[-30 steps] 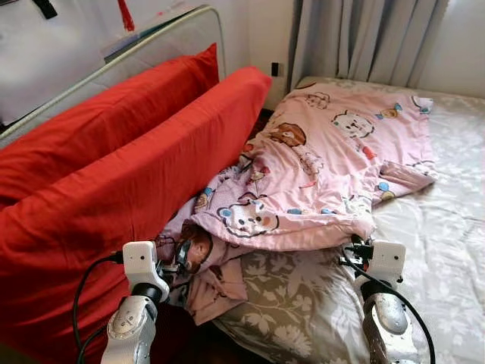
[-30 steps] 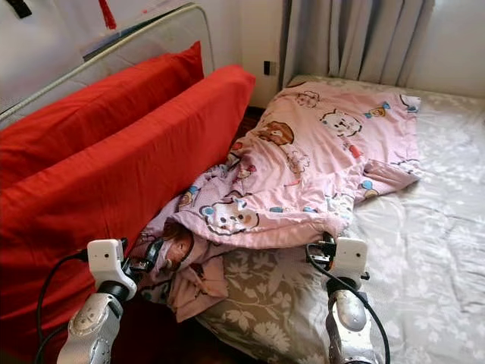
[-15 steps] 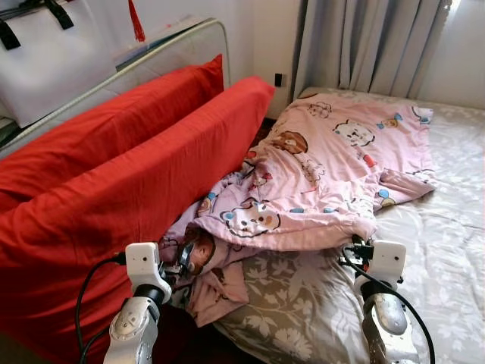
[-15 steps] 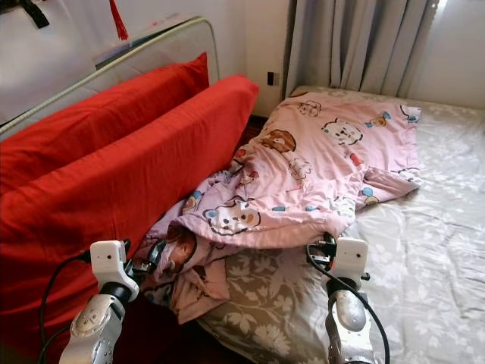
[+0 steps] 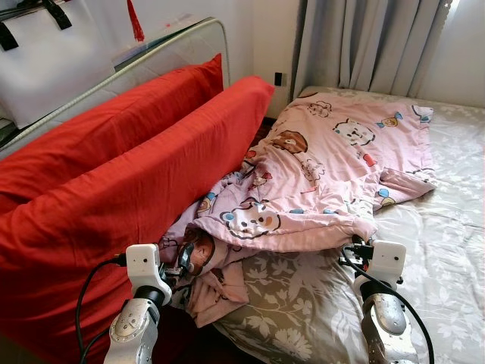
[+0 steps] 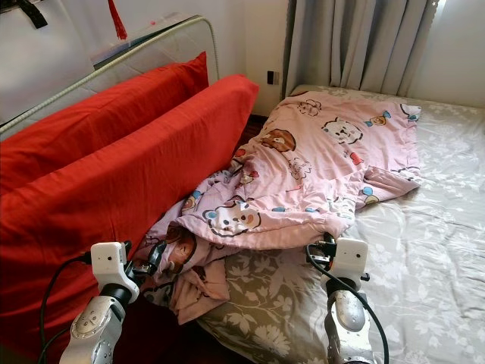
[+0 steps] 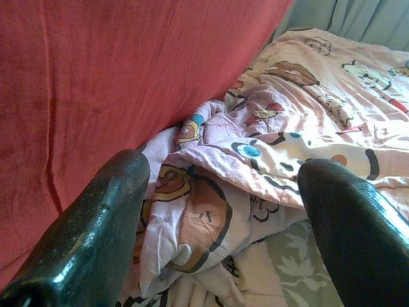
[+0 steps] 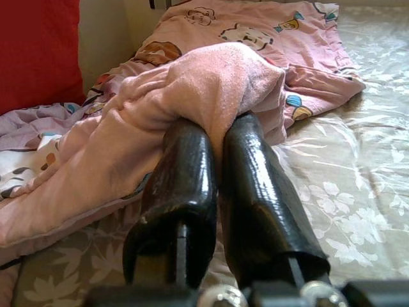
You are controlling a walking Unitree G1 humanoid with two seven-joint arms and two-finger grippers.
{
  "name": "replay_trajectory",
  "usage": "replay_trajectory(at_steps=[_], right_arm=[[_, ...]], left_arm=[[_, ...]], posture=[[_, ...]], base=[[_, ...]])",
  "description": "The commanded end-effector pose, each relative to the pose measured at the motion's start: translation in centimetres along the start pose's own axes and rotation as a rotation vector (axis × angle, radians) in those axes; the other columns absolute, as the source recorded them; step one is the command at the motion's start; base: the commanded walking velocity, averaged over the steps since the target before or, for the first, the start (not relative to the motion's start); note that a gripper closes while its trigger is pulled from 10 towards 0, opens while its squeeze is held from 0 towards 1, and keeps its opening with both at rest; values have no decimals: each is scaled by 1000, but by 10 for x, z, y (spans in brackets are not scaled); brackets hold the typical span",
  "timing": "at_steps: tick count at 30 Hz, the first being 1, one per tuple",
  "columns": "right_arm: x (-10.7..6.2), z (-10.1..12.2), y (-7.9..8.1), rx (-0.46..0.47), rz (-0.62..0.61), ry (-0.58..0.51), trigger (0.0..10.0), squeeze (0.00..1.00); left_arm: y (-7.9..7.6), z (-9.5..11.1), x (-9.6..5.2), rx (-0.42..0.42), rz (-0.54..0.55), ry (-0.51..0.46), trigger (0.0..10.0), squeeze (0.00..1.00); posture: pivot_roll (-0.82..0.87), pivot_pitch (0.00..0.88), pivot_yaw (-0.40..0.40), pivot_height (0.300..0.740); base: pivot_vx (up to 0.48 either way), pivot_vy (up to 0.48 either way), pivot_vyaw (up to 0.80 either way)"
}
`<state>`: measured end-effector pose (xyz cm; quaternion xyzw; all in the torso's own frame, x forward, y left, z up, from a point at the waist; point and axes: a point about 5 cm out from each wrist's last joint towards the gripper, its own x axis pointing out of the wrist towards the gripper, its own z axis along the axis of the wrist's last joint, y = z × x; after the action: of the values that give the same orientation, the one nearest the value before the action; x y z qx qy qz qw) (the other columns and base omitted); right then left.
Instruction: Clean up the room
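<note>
A pink blanket [image 5: 333, 159] with cartoon animals lies crumpled across the near left part of the bed. One corner hangs down beside the red cushions. My right gripper [image 8: 220, 125] is shut on a fold of the blanket's near edge, which bunches over the fingertips; it sits low at the bed's front [image 5: 358, 250]. My left gripper [image 7: 223, 185] is open, its fingers spread just short of the hanging blanket corner [image 5: 208, 265], next to the front red cushion [image 5: 129, 205].
Two long red cushions lean against a metal-framed headboard [image 5: 178, 38] on the left. The bed's grey floral sheet [image 5: 447, 258] stretches to the right. Grey curtains [image 5: 364, 38] hang behind it, and a white bag [image 5: 53, 53] hangs at the upper left.
The camera has tilted up a little, so the scene sits lower in the picture. Both grippers and the blanket stand much as before.
</note>
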<state>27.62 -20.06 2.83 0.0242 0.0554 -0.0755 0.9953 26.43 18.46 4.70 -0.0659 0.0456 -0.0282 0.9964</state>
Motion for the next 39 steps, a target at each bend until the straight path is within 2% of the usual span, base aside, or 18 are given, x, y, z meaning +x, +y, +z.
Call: replay_trajectory(at_steps=[1,18,39], right_arm=[[-2,-2,1,1,-2,10,10000,0],[-3,-3,-1,-1,-13,17,10000,0],[-4,-5,0,0,-12,24,10000,0]], left_arm=[[3,0,-3,19,-2,-2,10000,0],[3,0,-5,22,0,-2,10000,0],[4,0,-7,21,11,-1,10000,0]], posture=[[-24,4,43,740],[-19,25,41,740],[-15,38,40,740]], base=[[0,0,0],[0,0,0],[0,-278,0]])
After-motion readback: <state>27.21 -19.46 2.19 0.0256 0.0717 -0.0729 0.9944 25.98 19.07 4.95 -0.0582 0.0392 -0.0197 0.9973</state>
